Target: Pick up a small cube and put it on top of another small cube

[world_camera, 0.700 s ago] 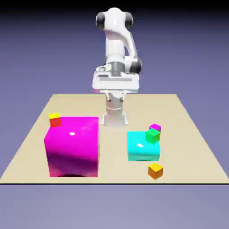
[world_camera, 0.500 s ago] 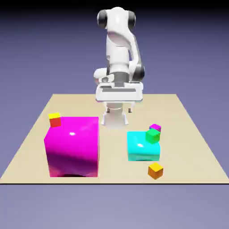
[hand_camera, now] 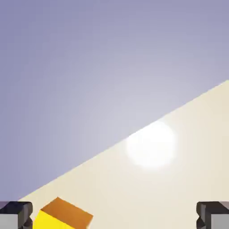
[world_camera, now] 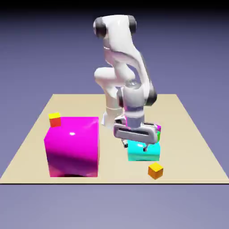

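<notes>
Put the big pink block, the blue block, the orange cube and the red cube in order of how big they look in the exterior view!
Pink block, blue block, then orange cube and red cube, those two too alike to rank.

A magenta block (world_camera: 74, 147), a cyan block (world_camera: 144, 154), and small green (world_camera: 158, 136) and purple (world_camera: 158, 128) cubes sit over the tabletop (world_camera: 112, 172).

The orange cube (world_camera: 155, 171), tiny, with a yellow-orange top, sits flat on the table near its front edge, toward the exterior view's right, a corner turned frontward. The red cube (world_camera: 55, 120), equally tiny, with a bright yellow top, is upright at the exterior view's left, by the magenta block's (world_camera: 74, 147) far left corner.
</notes>
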